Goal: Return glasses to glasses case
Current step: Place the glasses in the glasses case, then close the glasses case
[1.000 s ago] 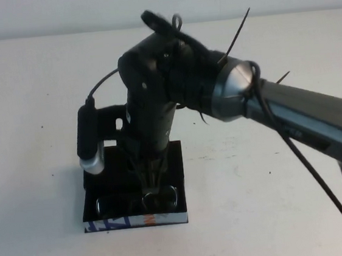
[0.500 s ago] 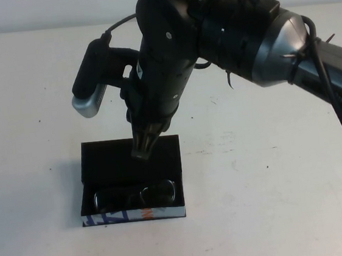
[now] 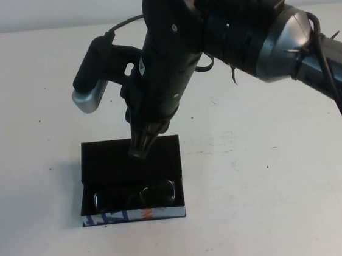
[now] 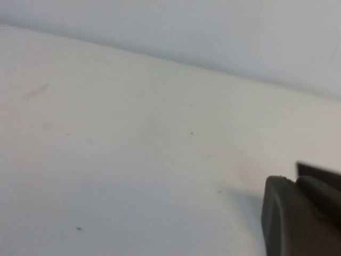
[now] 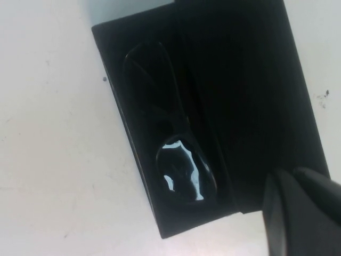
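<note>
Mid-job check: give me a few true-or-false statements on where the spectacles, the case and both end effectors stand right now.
1. The dark thick-framed glasses lie inside the black rectangular hinged glasses case. True.
2. The case lid is shut. False: it lies open, lining showing.
3. The right end effector grips the glasses. False: it hangs above the open case, holding nothing.
4. The left end effector is over bare white table, away from the case. True.
5. The case's patterned strip faces the robot. True.
</note>
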### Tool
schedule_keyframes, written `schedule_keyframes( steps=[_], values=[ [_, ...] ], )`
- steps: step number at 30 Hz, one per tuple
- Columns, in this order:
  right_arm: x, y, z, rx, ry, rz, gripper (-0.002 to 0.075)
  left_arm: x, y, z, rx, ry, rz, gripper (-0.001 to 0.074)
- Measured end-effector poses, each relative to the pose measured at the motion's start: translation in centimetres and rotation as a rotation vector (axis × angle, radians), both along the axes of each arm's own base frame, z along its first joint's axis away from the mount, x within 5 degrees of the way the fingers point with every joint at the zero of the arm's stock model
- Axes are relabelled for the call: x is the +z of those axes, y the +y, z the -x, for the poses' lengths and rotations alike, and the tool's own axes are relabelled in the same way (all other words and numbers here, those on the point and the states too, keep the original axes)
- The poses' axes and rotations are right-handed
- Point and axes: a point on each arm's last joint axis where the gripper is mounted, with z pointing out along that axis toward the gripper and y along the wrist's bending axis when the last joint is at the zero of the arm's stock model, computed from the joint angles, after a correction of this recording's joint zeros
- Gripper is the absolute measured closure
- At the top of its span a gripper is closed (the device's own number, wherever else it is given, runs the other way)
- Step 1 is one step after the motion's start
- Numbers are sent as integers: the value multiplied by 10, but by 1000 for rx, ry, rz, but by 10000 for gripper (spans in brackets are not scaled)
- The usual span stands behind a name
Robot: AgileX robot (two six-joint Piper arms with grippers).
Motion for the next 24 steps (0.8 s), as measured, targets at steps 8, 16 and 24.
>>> schedule_keyframes(
  steps=[8,16,24],
  values=[
    [0,-1,-1,-35,18,-12,737,7,-2,-1,15,-59,340,736],
    [-3,-1,-3,-131,57,-27,737,25,-17,-14,-141,230,333,736],
    [-4,-9,-12,-203,76,-39,737,50,-57,-52,-443,695,29,736]
  ],
)
